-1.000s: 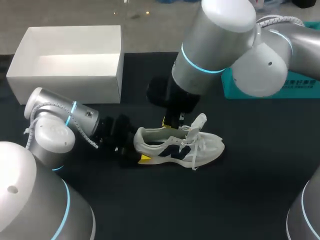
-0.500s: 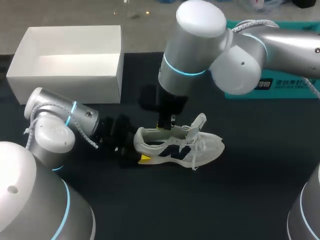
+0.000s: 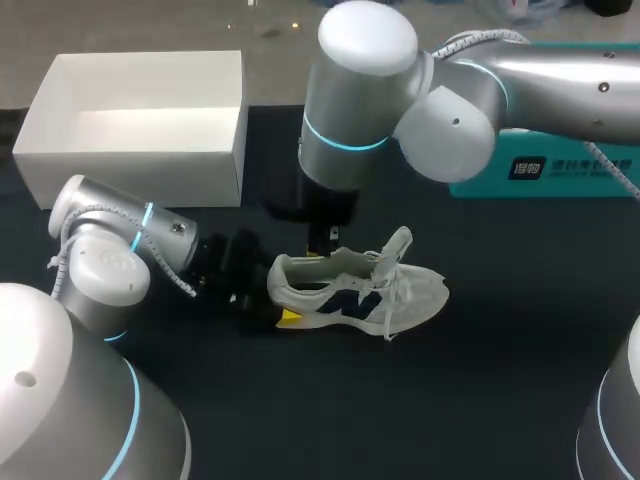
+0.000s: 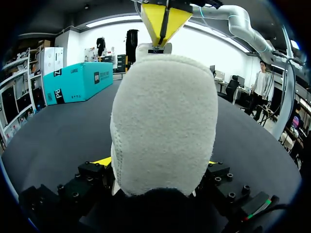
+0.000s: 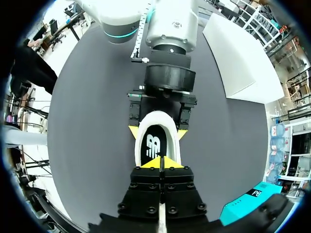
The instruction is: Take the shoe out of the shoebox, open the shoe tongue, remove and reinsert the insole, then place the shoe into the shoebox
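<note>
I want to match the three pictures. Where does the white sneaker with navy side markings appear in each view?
Head view: the white sneaker lies mid-table on its sole, toe toward the picture's right.
Left wrist view: the sneaker shows heel-on, between the fingers of the left gripper.
Right wrist view: the sneaker shows from above, just under the right gripper.
Shared landmark: the teal cardboard box.

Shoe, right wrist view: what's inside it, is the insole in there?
A dark insole lies inside the shoe at the heel end. Toward the toe, the right gripper, fingers together, covers the opening, so the rest cannot be seen.
</note>
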`<state>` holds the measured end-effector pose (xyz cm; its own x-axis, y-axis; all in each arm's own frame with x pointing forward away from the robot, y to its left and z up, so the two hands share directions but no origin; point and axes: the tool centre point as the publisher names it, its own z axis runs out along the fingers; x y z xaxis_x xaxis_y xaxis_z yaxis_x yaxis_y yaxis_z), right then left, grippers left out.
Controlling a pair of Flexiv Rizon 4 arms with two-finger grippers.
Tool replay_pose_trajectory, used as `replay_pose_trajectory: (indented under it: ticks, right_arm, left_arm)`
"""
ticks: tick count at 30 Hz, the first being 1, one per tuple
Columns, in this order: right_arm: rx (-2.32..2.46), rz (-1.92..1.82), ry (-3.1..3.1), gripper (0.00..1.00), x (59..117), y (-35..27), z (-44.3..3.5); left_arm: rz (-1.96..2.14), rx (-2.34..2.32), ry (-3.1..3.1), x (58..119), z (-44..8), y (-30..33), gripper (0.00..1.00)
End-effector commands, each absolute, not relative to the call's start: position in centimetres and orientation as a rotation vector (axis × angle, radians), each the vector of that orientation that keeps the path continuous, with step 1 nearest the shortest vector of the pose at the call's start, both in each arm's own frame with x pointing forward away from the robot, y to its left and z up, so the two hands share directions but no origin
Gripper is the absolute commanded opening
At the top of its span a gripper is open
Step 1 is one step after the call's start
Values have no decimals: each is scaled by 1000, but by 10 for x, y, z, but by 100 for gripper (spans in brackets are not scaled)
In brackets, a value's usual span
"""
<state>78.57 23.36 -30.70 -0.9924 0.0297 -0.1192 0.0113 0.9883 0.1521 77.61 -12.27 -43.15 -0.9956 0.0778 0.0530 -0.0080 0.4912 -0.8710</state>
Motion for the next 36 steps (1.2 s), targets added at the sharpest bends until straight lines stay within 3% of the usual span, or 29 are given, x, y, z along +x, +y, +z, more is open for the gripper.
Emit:
replay_pose_trajectory:
  ticks: [1, 19, 36]
  right_arm:
    - [22, 198, 2977, 0, 784, 230, -315]
    - [-79, 1, 2979, 0, 797, 208, -345]
    - [-73, -10, 3087, 0, 771, 195, -370]
  left_arm:
    - [1539, -62, -2640, 775, -436, -120, 0]
    - [1539, -62, -2640, 775, -436, -120, 0]
    - [1539, -62, -2640, 775, -436, -120, 0]
